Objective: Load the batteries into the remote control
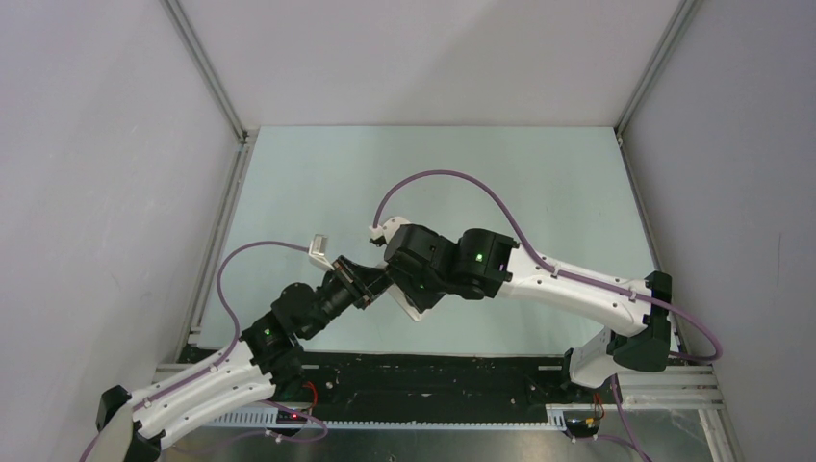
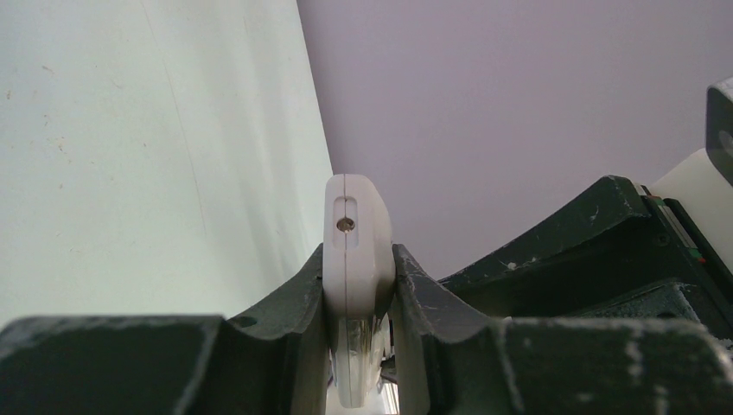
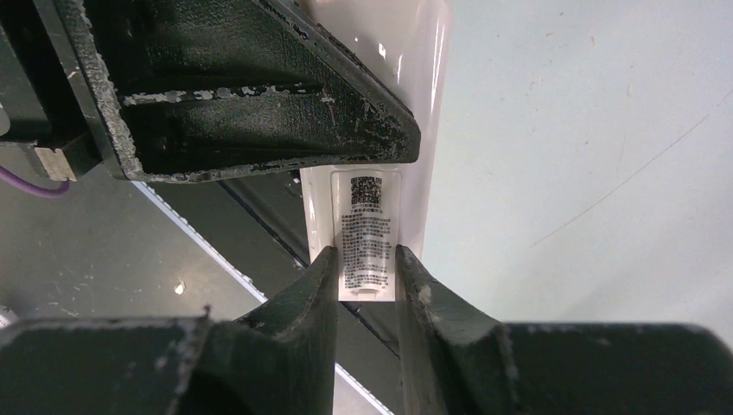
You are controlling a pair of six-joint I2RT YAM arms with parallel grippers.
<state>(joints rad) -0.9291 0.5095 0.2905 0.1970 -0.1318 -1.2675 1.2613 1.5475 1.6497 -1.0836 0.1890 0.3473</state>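
Pale table [image 3: 588, 130]; left claw [image 2: 358, 264] clamps remote control [image 2: 350, 216]; right claw [image 3: 363, 268] straddles label [image 3: 365, 233].

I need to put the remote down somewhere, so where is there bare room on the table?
Bare: the far half of the table, between the side rails, up to the back wall. Crowded: near centre, where the left claw and right claw both hold the remote control.
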